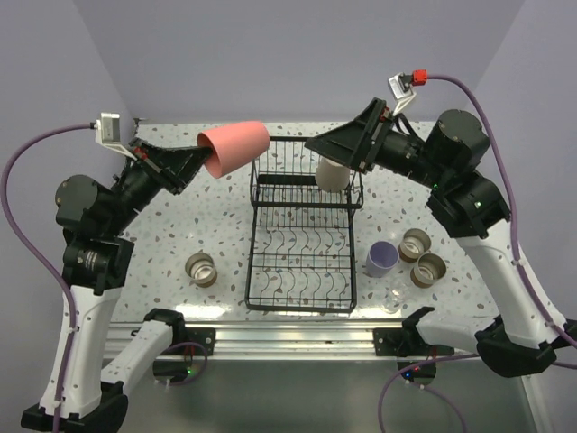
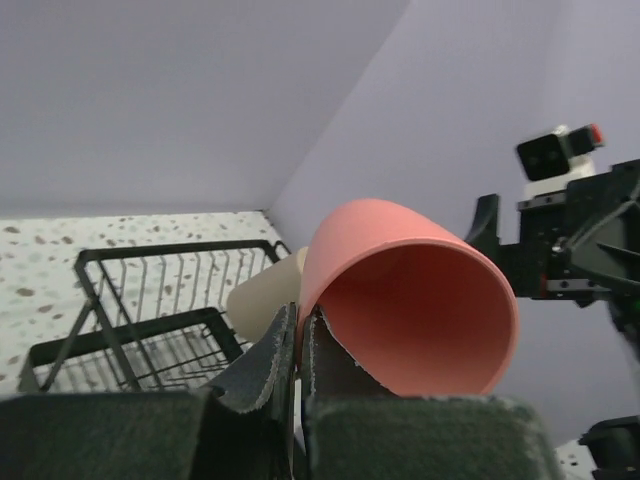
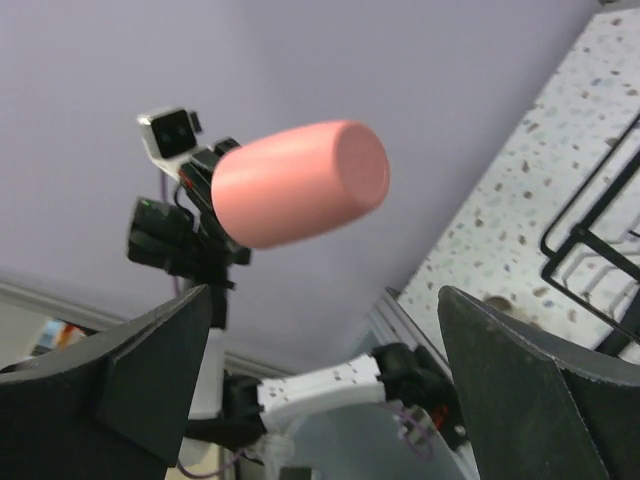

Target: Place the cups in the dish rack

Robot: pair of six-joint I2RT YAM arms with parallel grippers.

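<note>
Standing nearest the arms' bases, a tiny clear glass (image 1: pixel 391 301) sits on the speckled table (image 1: pixel 162 225), just off the near right corner of the black wire dish rack (image 1: pixel 297 308). Behind it, to the rack's right, are a tan cup (image 1: pixel 428 270), a lavender cup (image 1: pixel 381 259) and another tan cup (image 1: pixel 416 244). A third tan cup (image 1: pixel 201 268) stands apart on the rack's left. The curved tines (image 1: pixel 302 244) of the lower section hold nothing.

Farther back, a tall beige cup (image 1: pixel 332 174) rests in the raised basket (image 1: pixel 270 194). The right gripper (image 1: pixel 326 153) hangs just above it, jaws spread wide and holding nothing. At the rack's far left corner, the left gripper (image 2: pixel 297 325) is clamped on the rim of the pink cup (image 1: pixel 236 149), one finger inside the wall and one outside. The cup is in the air, lying on its side with its base toward the rack.

The step in hand appears to be passing the pink cup to the right gripper. Doing it well likely means travelling slowly, since a pinch on a thin wall lets a cup swing. The base should face the right gripper, and the cup should be held still until that gripper grips it before release. The path should also keep clear of the beige cup.

No brand, label or writing is legible anywhere.
</note>
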